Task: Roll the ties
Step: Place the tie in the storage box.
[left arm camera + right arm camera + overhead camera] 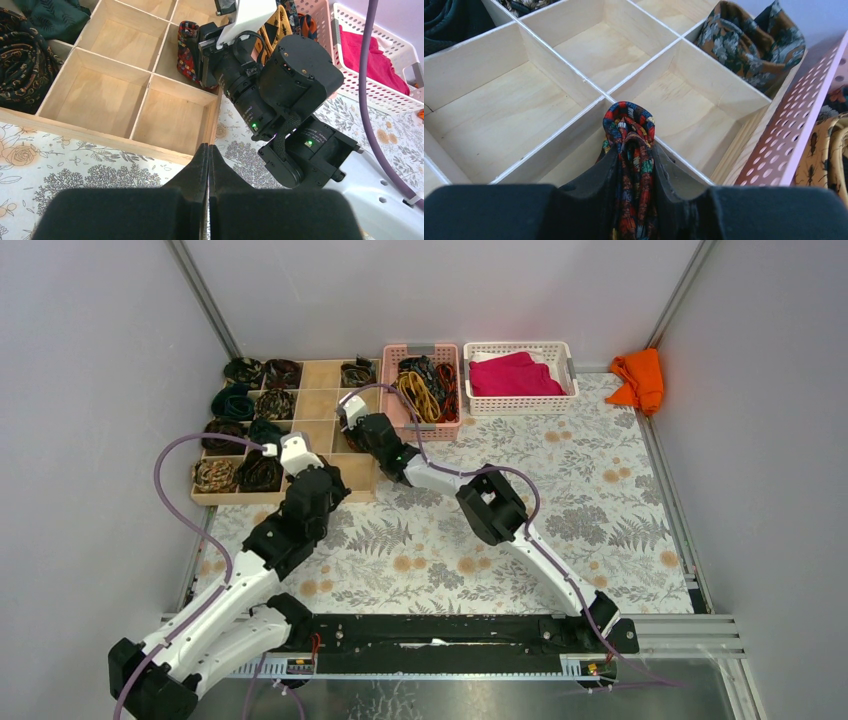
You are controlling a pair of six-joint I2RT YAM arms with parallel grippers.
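Observation:
My right gripper (631,155) is shut on a rolled red, orange and dark patterned tie (630,131), held in a right-hand cell of the wooden compartment tray (574,67). In the left wrist view this tie (188,47) shows beside the right wrist camera, in a tray cell. In the top view the right gripper (350,420) is at the tray's right side. My left gripper (208,150) is shut and empty, just in front of the tray's near edge (100,136). Several rolled dark ties (240,400) fill the tray's left cells. Loose ties (425,385) lie in the pink basket (448,425).
A white basket (520,405) holds a magenta cloth (512,375). An orange cloth (640,378) lies at the back right corner. A brown-patterned rolled tie (749,42) sits in the tray's far right cell. The right arm crosses the floral mat (600,490).

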